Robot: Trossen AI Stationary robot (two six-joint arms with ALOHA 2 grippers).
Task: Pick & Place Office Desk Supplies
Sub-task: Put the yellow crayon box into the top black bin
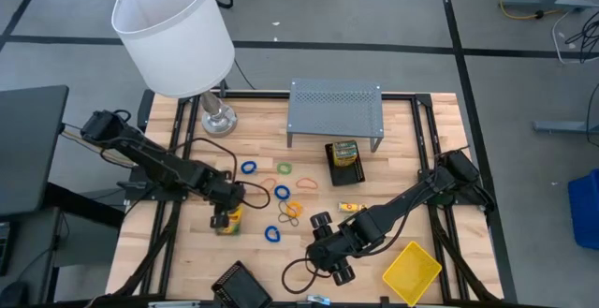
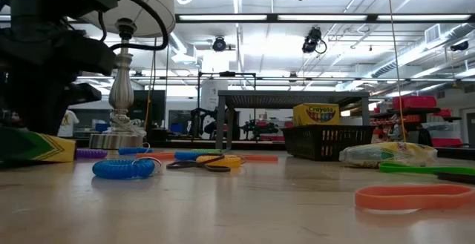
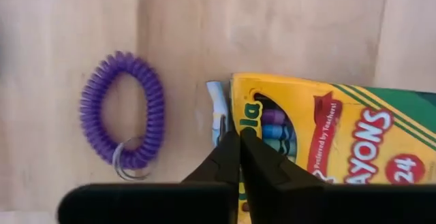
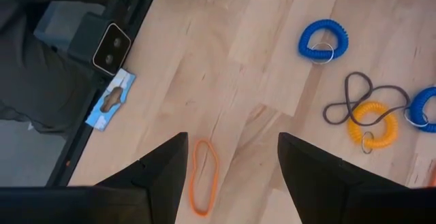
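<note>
Left wrist view, closed fingers [image 3: 238, 159] at crayon box [image 3: 340, 149] edge

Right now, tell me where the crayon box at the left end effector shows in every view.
High view: crayon box, left of centre, at the left end effector.
Low view: far left edge.
Left wrist view: right half.
Right wrist view: a corner at the top right edge.
Shared landmark: the purple coil loop beside the box, also in the low view.

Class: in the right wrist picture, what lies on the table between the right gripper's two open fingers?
An orange rubber band lies on bare wood between the right gripper's fingers, right wrist view.
</note>
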